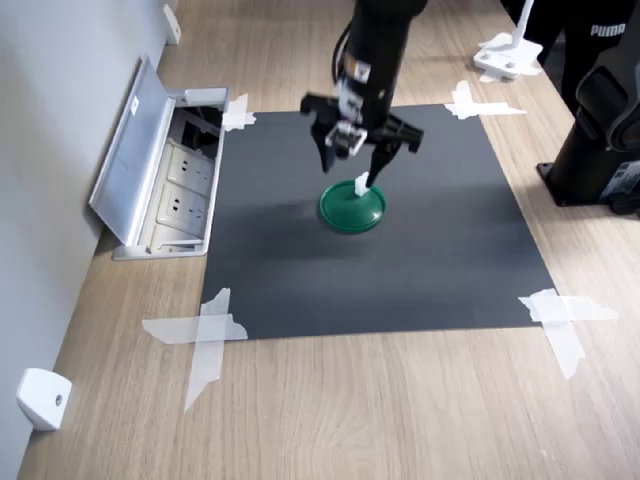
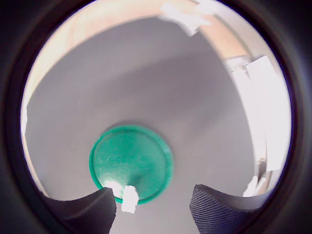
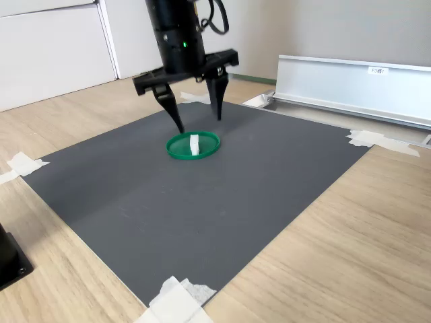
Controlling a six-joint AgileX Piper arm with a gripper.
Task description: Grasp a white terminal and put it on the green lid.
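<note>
The fingers [image 3: 174,111] are spread wide, holding nothing, just above the green lid [image 3: 209,143]. The white terminal [image 3: 194,145] stands on the lid near its rim.

the white terminal [image 3: 194,145] stands on the green lid [image 3: 180,149], directly under the spread fingers of the gripper [image 3: 199,114], which hangs above and clear of it. the lid lies on the mat [image 3: 202,202] below the tool. beyond the gripper, off the mat's edge in the second exterior view, sits the socket box [image 3: 350,81].
</note>
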